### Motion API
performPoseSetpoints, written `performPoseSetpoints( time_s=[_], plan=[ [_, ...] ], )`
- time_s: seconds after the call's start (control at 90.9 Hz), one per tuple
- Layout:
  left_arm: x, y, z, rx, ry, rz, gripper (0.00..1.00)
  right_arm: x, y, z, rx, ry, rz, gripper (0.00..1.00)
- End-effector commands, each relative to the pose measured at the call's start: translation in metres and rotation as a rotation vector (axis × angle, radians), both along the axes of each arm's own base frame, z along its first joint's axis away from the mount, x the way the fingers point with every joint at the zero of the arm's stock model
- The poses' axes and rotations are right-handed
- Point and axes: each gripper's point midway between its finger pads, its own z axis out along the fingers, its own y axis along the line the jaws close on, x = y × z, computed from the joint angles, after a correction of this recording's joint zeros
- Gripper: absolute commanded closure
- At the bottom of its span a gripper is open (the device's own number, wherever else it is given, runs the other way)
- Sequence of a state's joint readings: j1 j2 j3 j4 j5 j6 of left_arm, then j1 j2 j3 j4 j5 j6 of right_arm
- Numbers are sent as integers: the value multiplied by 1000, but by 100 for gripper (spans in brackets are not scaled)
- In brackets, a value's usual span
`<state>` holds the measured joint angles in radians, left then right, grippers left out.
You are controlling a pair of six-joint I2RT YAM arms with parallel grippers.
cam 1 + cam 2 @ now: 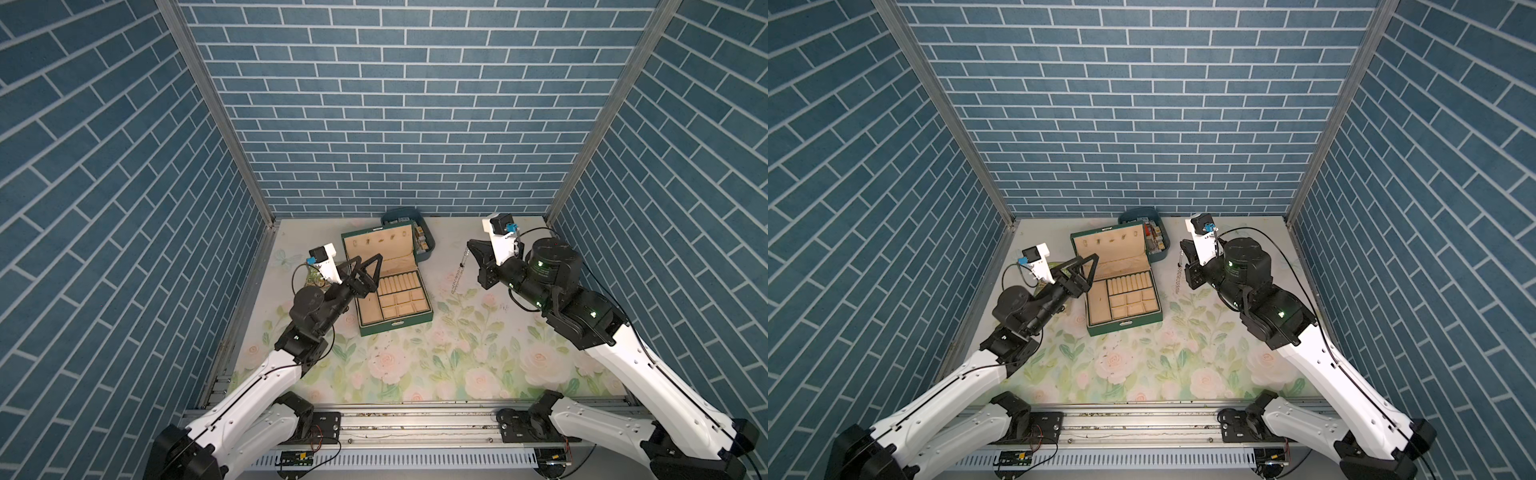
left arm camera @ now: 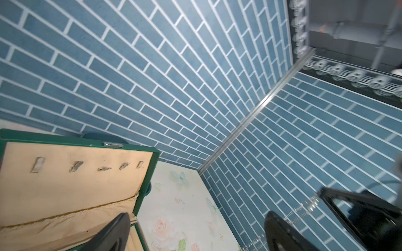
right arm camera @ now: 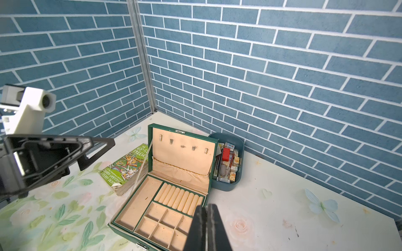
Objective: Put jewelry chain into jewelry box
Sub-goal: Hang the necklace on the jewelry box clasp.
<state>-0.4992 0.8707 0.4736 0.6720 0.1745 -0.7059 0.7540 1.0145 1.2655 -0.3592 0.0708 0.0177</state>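
The jewelry box (image 1: 395, 326) (image 1: 1125, 324) stands open at mid-table, dark green with beige lining, its lid (image 2: 65, 187) upright and its compartments bare in the right wrist view (image 3: 150, 152). My left gripper (image 1: 368, 259) (image 1: 1087, 259) (image 2: 196, 217) is open beside the lid's left edge, with nothing between its fingers. My right gripper (image 1: 471, 246) (image 1: 1183, 245) (image 3: 207, 206) is shut, raised to the right of the box. The jewelry chain (image 1: 460, 272) (image 1: 1178, 274) hangs from its tips over the table, apart from the box. It shows faintly in the left wrist view (image 2: 304, 206).
A blue-grey tub (image 1: 424, 245) (image 3: 228, 163) of small items sits behind the box's right corner. A green book (image 3: 128, 167) lies left of the box, under my left wrist. Brick-patterned walls close in the back and both sides.
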Motion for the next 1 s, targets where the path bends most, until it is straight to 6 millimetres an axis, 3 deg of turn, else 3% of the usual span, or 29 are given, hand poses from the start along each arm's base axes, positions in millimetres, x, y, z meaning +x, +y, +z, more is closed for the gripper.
performPoseSetpoints(
  time_s=[0.0, 0.253, 0.649, 0.99],
  plan=[
    [-45, -10, 42, -5, -323, -123, 0, -10, 5, 20, 19, -47, 59, 100],
    [-77, -65, 5, 254, -448, -231, 0, -24, 14, 40, 41, -87, 153, 100],
    [-76, -114, -37, 472, -513, -164, 0, -41, 25, 55, 66, -90, 269, 100],
    [-75, -144, -51, 507, -574, -214, 0, -50, 31, 52, 55, -66, 336, 100]
  ],
)
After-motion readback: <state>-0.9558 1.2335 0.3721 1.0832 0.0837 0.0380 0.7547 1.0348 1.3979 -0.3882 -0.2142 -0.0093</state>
